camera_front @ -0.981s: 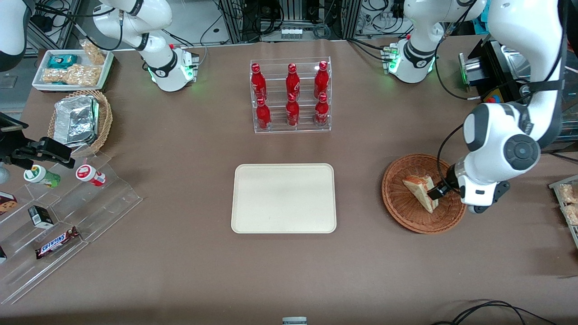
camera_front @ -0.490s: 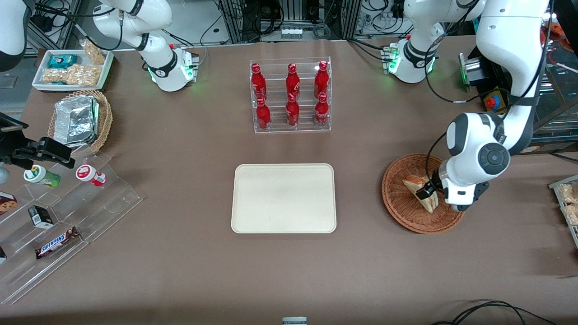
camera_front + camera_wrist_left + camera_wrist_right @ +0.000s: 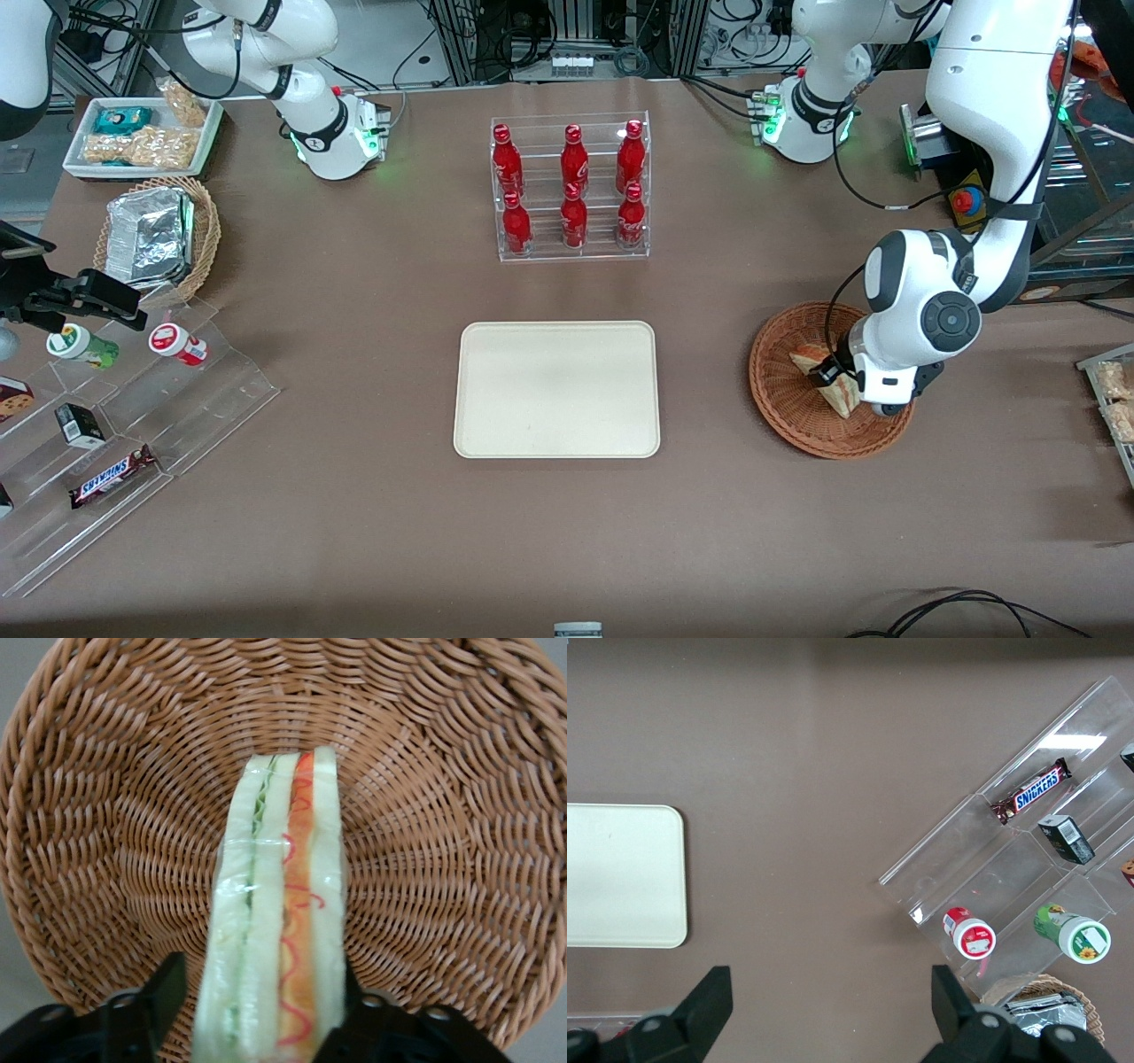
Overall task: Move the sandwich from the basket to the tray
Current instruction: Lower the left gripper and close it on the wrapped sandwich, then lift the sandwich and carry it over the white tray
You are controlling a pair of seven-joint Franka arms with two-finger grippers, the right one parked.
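The sandwich (image 3: 811,361), a wrapped white-bread wedge with green and red-orange filling, stands on edge in the reddish-brown wicker basket (image 3: 780,416) toward the working arm's end of the table. My gripper (image 3: 837,377) is down in the basket, open, with one finger on each side of the wedge. In the left wrist view the sandwich (image 3: 279,904) runs between the black fingers (image 3: 146,1010) over the basket (image 3: 133,815). One finger shows a narrow gap and the other lies against the wrap; the gripper (image 3: 261,1014) straddles the wedge's wide end. The cream tray (image 3: 556,388) lies bare mid-table, beside the basket.
An acrylic rack of red bottles (image 3: 571,190) stands farther from the front camera than the tray. Toward the parked arm's end are a tan basket with foil containers (image 3: 155,235), a white snack tray (image 3: 142,135) and clear stepped shelves (image 3: 133,434) with small items.
The working arm has swung in over the basket and come lower, bringing the gripper from the sandwich's outer side to straddle it. The sandwich has not visibly moved.
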